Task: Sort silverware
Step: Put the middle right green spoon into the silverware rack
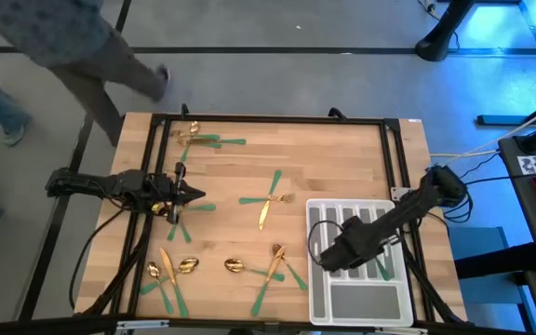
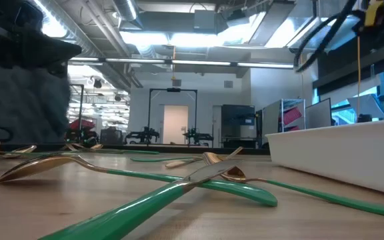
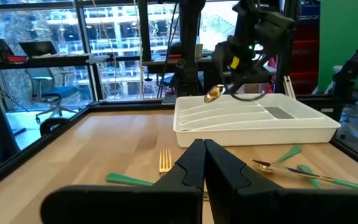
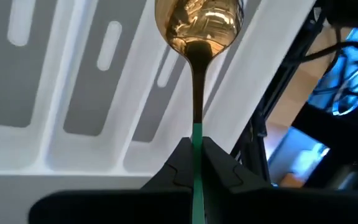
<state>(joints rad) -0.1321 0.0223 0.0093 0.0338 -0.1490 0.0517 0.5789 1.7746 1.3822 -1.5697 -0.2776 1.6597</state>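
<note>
In the high view the right arm covers the middle slots of the tray, so their content is hidden. At 10 o'clock a person is blurred and cut by the edge. In the right wrist view the spoon handle disappears between the closed fingers.

Bright overhead light, blue tint, blurred foreground.

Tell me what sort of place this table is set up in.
Probably a robotics lab in an open industrial hall. The low view shows exposed ceiling ducts and strip lights and black metal frames far behind the wooden butcher-block table; the left wrist view shows large glass windows.
</note>
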